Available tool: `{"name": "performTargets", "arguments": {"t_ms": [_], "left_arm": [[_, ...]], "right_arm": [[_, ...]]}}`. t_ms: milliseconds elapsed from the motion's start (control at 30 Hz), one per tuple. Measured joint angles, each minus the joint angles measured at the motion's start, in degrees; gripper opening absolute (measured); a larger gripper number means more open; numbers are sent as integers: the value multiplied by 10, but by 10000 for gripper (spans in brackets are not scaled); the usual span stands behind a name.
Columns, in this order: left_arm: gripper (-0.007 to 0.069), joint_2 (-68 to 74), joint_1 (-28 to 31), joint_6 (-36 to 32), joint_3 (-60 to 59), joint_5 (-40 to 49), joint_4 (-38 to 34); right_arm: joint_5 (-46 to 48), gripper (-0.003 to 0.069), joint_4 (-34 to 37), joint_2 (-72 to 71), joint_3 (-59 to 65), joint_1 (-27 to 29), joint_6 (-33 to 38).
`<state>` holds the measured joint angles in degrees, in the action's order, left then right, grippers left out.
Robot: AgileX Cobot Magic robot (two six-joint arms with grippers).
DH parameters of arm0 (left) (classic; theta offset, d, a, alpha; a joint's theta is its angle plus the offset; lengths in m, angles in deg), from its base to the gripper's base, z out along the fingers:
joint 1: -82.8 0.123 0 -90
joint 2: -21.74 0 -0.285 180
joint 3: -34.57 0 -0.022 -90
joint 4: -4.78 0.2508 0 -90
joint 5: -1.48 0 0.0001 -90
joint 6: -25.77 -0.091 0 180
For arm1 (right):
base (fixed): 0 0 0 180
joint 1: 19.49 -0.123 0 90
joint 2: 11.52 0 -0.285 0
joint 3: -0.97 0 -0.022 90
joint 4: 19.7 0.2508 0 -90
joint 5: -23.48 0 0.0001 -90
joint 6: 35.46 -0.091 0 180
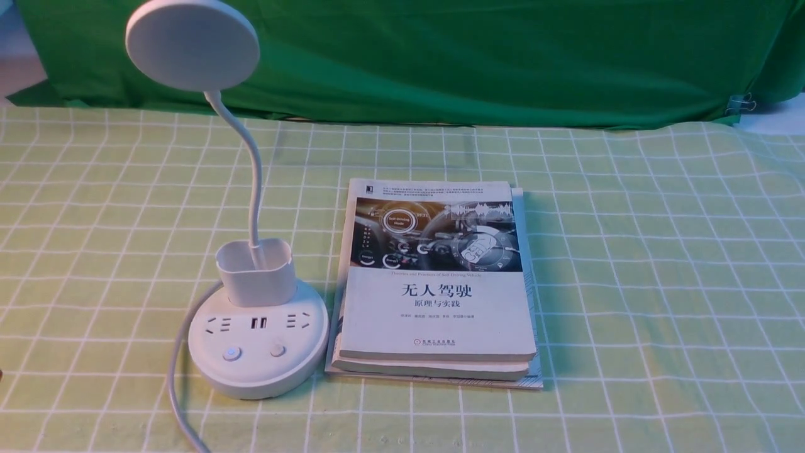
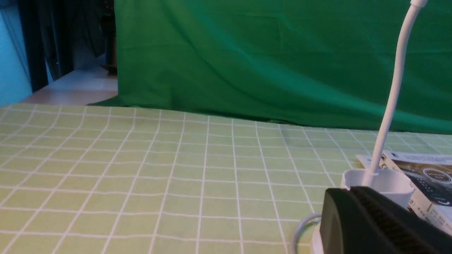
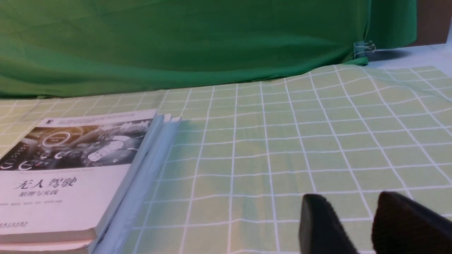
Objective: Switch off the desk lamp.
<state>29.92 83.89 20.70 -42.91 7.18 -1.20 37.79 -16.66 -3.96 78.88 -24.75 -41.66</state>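
The desk lamp point(image 1: 258, 343) stands at the front left of the table: a white round base with sockets, a small cup point(image 1: 256, 270), a thin bent neck and a flat disc head point(image 1: 192, 44). Two round buttons sit on the base's front, the left one point(image 1: 232, 353) tinted blue, the right one point(image 1: 277, 350) plain. Neither gripper shows in the front view. In the left wrist view my left gripper point(image 2: 349, 190) is shut and empty, just in front of the lamp's cup point(image 2: 388, 183) and neck point(image 2: 392, 102). My right gripper point(image 3: 349, 201) hangs open over bare cloth.
A stack of books point(image 1: 434, 296) lies right beside the lamp's base, also seen as the books point(image 3: 70, 169) in the right wrist view. The lamp's grey cord point(image 1: 179, 390) runs off the front edge. A green checked cloth point(image 1: 660, 283) covers the table; a green curtain point(image 1: 471, 56) hangs behind.
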Motion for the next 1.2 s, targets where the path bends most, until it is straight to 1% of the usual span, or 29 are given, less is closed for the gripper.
{"name": "performTargets", "arguments": {"t_ms": [33,67,167,1200], "left_arm": [[1,-3,0,2,0,39,-4],[1,-3,0,2,-1,58,-6],[1,-5,0,2,-1,84,-7],[1,-5,0,3,-1,85,-8]], "right_arm": [[-1,238,0,0,0,0,0],[-1,238,0,0,0,0,0],[0,238,0,0,0,0,-1],[-2,238,0,0,0,0,0]]}}
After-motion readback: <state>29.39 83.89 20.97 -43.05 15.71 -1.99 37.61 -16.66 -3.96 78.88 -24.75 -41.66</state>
